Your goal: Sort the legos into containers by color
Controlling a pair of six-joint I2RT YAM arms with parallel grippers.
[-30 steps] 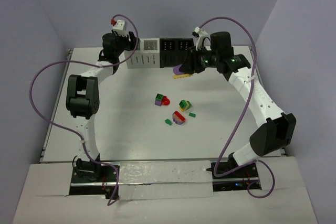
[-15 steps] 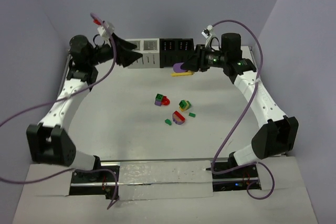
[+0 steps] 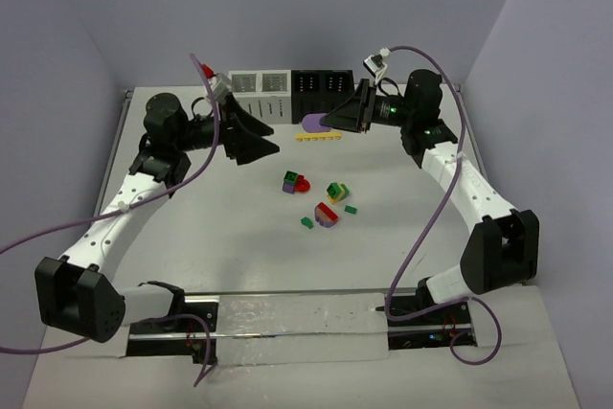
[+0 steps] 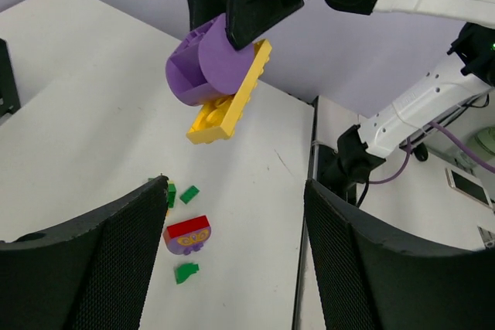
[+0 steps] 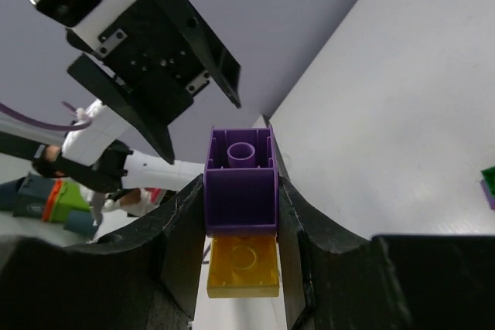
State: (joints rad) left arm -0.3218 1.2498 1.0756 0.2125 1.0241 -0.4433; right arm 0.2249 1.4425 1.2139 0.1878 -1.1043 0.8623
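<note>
Right fingers [image 5: 179, 245] clamp a purple brick [image 5: 240, 191], surely light and stiff; the spread left fingers [image 4: 100, 260] could pinch the edges of its yellow plate [image 5: 243, 268].

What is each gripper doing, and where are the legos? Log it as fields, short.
Right gripper: shut on purple brick, with a yellow plate stuck to it, held above the table
Left gripper: open, empty, facing that brick
Loose legos: small cluster mid-table, in green, red, purple and yellow
Containers: one row at the far edge, part white, part black
</note>
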